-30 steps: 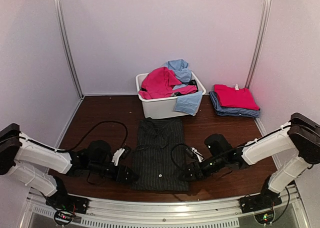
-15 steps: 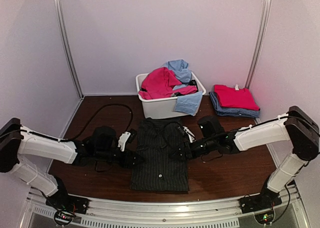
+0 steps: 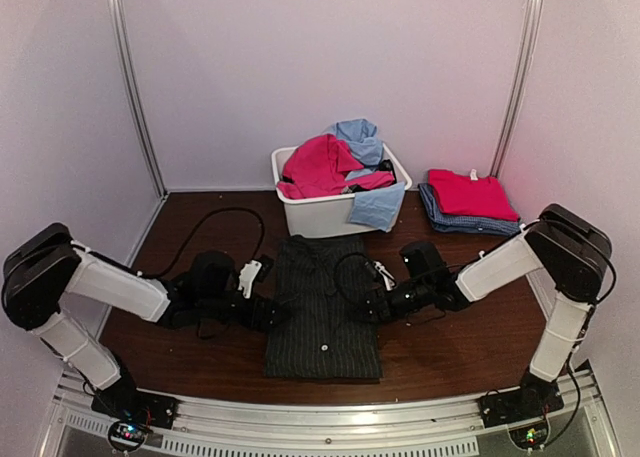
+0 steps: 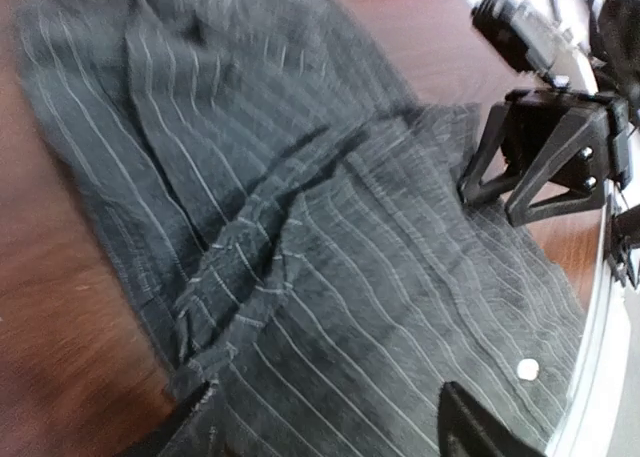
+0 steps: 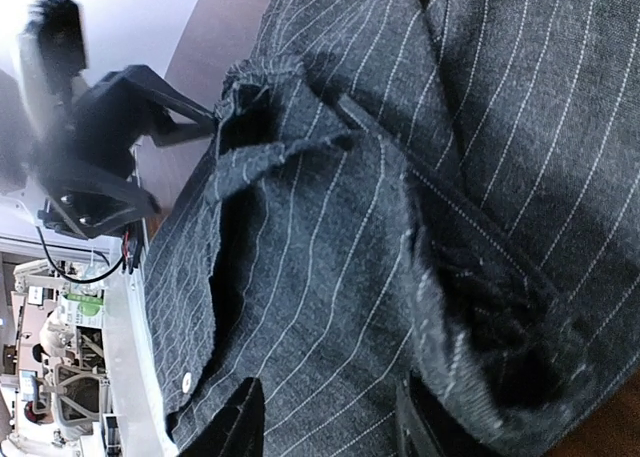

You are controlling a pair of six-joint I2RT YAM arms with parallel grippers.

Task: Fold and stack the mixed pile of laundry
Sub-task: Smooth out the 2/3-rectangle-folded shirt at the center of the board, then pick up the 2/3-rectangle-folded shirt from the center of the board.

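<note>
Moved in from the near corners of the pinstriped shirt to its mid-sides. Spread the jaws of the left gripper wide; looks like a release of the side flap onto the body. Cannot tell whether the right gripper, jaws partly apart over the other flap, pinches cloth. Keeps the shirt flat on the worktop, just in front of the white tub holding the rest of the pile. Likely leaves a crosswise fold, then stacking on the folded garments at right.

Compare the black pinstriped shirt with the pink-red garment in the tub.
The black pinstriped shirt lies flat on the table; the pink-red garment is crumpled in the white tub. The shirt is dark with thin stripes; the garment is plain and bright. Both are soft cloth.
</note>
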